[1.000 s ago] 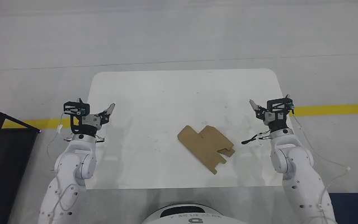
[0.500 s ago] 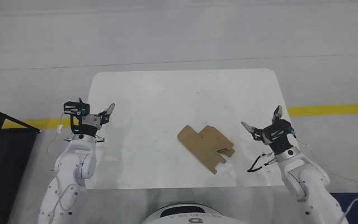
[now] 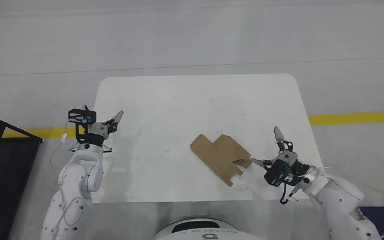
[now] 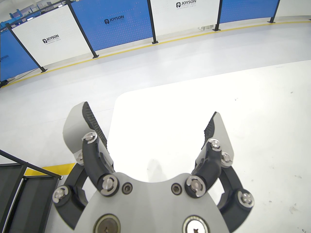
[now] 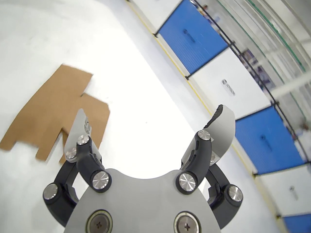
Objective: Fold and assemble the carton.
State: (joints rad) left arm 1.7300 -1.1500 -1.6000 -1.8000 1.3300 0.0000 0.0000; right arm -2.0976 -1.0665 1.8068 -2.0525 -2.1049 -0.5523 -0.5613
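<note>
"Top view first: how far along is the folding?"

"Hardly begun, by the look of it. The carton (image 3: 221, 157) lies flat and unfolded on the white table (image 3: 180, 102), right of the middle and toward the near edge. No flap is raised and no panel stands up. All of the folding and assembling is left to do."

"And the grippers?"

"Both are empty. The right gripper (image 3: 264, 145) has its fingers spread wide, just beside the carton's notched corner; whether a fingertip touches the cardboard cannot be told. The left gripper (image 4: 150, 112) is spread as well, at the table's left edge, well apart from the carton."

"What differs from a second ago?"

"Only the right arm. It was out by the table's right edge, near the yellow floor line (image 3: 348, 117). It has swung in toward the near edge and turned to face the carton. The left arm has kept still, and the carton has not shifted."
</note>
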